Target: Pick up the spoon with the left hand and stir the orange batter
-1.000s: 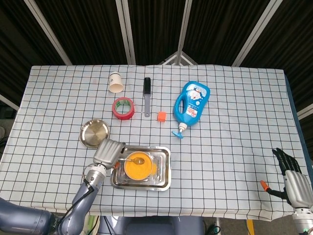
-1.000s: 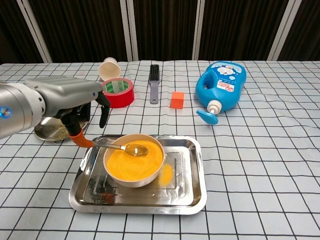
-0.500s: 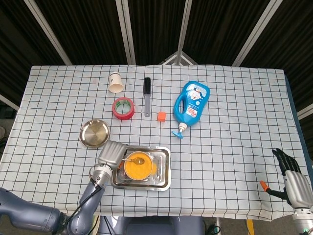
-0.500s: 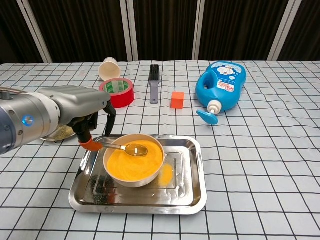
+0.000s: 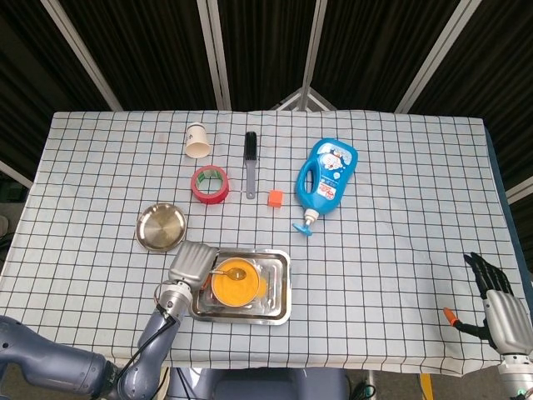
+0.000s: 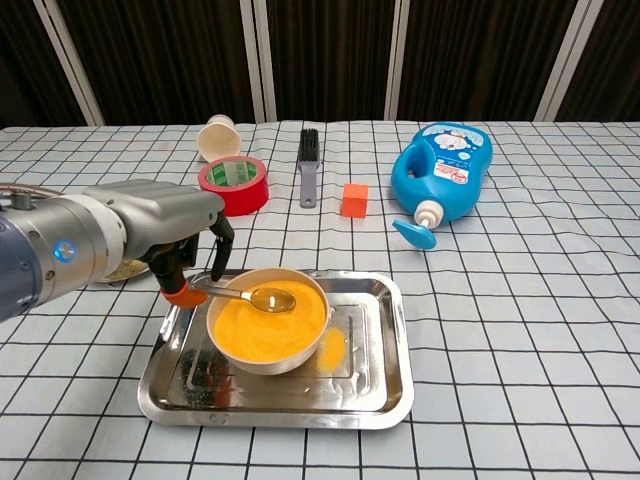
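I am looking at the tray sitting near the front edge of the table, slightly left of centre, with wide bare cloth running off to its right. Behind it, well apart, the red tape roll, the black brush, the orange cube and the blue bottle are lying in a loose row, and a paper cup is tipped over further back. A small steel dish is resting just left of the tray's far corner.

The table is wearing a white checked cloth, and dark curtains with pale frame bars are closing off the room behind.

The bowl of orange batter is standing in the tray's left half. The spoon is lying across the bowl's left rim, its scoop sitting over the batter. I am holding my left hand at the tray's left edge, fingers curled down and gripping the spoon's metal handle end. My right hand is hanging off the table's front right corner, fingers apart, holding nothing.
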`<move>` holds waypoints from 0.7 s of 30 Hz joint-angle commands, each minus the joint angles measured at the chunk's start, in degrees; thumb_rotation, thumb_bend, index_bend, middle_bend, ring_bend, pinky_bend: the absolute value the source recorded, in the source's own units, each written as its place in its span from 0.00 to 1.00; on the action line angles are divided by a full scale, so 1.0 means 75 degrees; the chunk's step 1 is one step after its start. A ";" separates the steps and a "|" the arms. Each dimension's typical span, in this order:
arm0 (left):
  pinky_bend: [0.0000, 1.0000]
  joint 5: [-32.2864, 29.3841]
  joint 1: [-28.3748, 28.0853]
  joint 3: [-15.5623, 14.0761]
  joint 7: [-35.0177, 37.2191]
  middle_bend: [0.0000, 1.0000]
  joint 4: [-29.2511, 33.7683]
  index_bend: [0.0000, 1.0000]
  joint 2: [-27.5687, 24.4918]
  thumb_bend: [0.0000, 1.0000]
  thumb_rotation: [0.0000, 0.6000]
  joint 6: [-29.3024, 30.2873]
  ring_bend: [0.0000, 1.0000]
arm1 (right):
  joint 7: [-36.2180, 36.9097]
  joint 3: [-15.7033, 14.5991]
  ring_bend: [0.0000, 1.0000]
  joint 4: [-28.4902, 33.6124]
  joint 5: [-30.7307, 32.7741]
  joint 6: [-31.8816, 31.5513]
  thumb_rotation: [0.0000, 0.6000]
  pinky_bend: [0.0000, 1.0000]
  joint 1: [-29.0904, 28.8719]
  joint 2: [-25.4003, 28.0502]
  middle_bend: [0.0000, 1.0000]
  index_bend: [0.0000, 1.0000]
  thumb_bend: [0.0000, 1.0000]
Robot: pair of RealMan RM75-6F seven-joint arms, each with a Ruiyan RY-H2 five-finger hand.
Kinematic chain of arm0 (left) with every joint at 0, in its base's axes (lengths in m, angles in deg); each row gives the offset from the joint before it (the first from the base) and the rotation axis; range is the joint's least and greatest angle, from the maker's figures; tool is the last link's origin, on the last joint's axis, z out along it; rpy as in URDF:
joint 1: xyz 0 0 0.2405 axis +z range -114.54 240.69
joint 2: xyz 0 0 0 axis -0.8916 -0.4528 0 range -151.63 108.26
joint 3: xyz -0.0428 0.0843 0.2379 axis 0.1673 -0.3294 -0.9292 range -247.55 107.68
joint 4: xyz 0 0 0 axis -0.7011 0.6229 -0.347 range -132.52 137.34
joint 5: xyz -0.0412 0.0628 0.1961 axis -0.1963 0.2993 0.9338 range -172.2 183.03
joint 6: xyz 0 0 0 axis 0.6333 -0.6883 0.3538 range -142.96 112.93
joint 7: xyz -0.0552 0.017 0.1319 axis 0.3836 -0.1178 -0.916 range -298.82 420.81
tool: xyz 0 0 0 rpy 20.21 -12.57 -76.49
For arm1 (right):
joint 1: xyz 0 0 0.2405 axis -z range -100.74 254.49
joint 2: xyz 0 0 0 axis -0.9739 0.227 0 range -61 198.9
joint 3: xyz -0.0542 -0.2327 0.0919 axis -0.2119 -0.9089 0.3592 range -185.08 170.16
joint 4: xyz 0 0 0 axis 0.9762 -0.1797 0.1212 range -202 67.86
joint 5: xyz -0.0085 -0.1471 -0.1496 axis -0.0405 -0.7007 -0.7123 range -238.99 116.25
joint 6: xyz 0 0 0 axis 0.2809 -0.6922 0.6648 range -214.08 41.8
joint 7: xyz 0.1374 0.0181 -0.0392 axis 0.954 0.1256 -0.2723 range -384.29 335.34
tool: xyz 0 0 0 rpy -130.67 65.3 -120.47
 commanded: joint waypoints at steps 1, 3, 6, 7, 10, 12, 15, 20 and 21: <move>1.00 -0.0006 -0.0010 -0.0016 0.0030 1.00 -0.0022 0.49 0.0003 0.46 1.00 0.0005 1.00 | -0.0005 0.0000 0.00 -0.0003 -0.0003 -0.0002 1.00 0.00 -0.0001 -0.0002 0.00 0.00 0.31; 1.00 0.0006 -0.0025 -0.0028 0.0054 1.00 -0.0052 0.49 0.0007 0.46 1.00 0.0012 1.00 | -0.0003 0.0002 0.00 -0.0003 0.0002 -0.0001 1.00 0.00 0.0000 -0.0002 0.00 0.00 0.31; 1.00 -0.0005 -0.0042 -0.0027 0.0094 1.00 -0.0082 0.49 0.0019 0.46 1.00 0.0005 1.00 | -0.0006 0.0004 0.00 -0.0008 0.0001 -0.0005 1.00 0.00 0.0000 -0.0004 0.00 0.00 0.31; 1.00 -0.0018 -0.0051 -0.0032 0.0099 1.00 -0.0092 0.49 0.0024 0.47 1.00 0.0002 1.00 | -0.0005 0.0005 0.00 -0.0012 -0.0002 -0.0006 1.00 0.00 -0.0001 -0.0006 0.00 0.00 0.31; 1.00 -0.0044 -0.0070 -0.0053 0.0105 1.00 -0.0109 0.50 0.0037 0.48 1.00 0.0001 1.00 | -0.0005 0.0006 0.00 -0.0017 -0.0008 -0.0014 1.00 0.00 0.0000 -0.0010 0.00 0.00 0.31; 1.00 -0.0047 -0.0076 -0.0070 0.0125 1.00 -0.0113 0.50 0.0049 0.49 1.00 0.0005 1.00 | -0.0002 0.0005 0.00 -0.0018 -0.0011 -0.0020 1.00 0.00 0.0003 -0.0009 0.00 0.00 0.31; 1.00 -0.0034 -0.0085 -0.0089 0.0148 1.00 -0.0116 0.52 0.0058 0.53 1.00 0.0016 1.00 | 0.0002 0.0006 0.00 -0.0020 -0.0014 -0.0019 1.00 0.00 0.0002 -0.0010 0.00 0.00 0.31; 1.00 0.0002 -0.0093 -0.0123 0.0193 1.00 -0.0134 0.55 0.0069 0.55 1.00 0.0029 1.00 | 0.0010 0.0007 0.00 -0.0024 -0.0017 -0.0024 1.00 0.00 0.0004 -0.0009 0.00 0.00 0.31; 1.00 0.0016 -0.0094 -0.0128 0.0202 1.00 -0.0140 0.56 0.0064 0.56 1.00 0.0030 1.00 | 0.0011 0.0007 0.00 -0.0024 -0.0017 -0.0023 1.00 0.00 0.0003 -0.0008 0.00 0.00 0.31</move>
